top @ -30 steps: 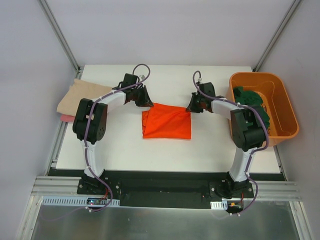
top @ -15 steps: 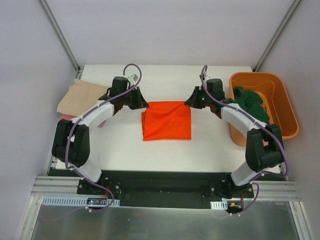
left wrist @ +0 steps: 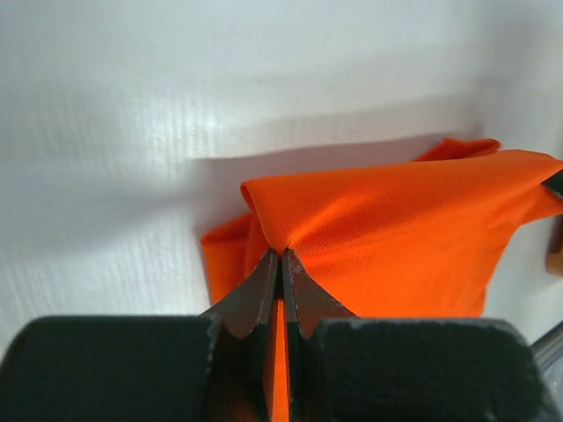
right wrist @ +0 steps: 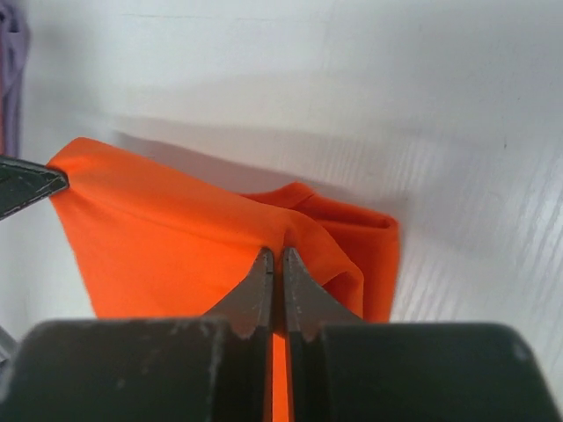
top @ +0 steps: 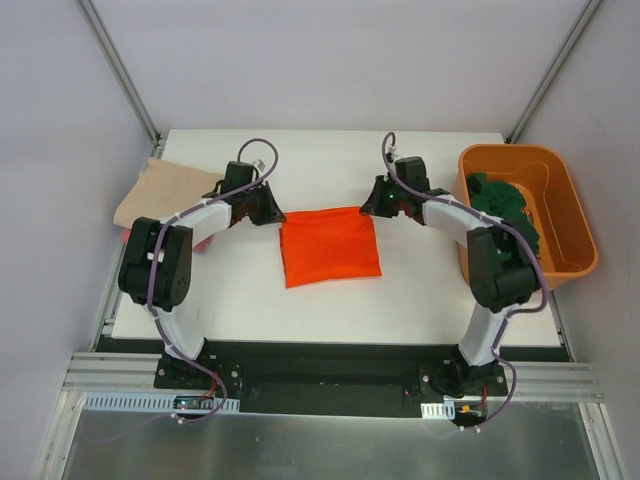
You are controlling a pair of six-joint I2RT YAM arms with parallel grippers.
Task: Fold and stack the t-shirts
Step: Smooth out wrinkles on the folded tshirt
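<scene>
A white worktop (top: pixel 330 310) was shown from above, with a bright orange t-shirt (top: pixel 330 247), already folded to a rough square, near its middle, its far edge held up off the worktop. The shirt's far left corner was pinched by the pressed-together jaws of the left arm (top: pixel 205 212), and its far right corner by those of the right arm (top: pixel 450 212). In each wrist view a small ridge of orange cloth was seen drawn up between the closed tips. A further fold or a shift of the shirt was judged to be in hand. For a clean result, both corners would best be carried level and at one pace, so that the far edge is kept taut and no wrinkle is dragged in. Bare worktop lay open on the near and far sides of the shirt. Room was tighter sideways: a beige t-shirt (top: pixel 165 190) lay at the left edge, and an orange bin (top: pixel 512 150) holding a dark green t-shirt (top: pixel 505 205) stood at the right, close beside the right arm.
</scene>
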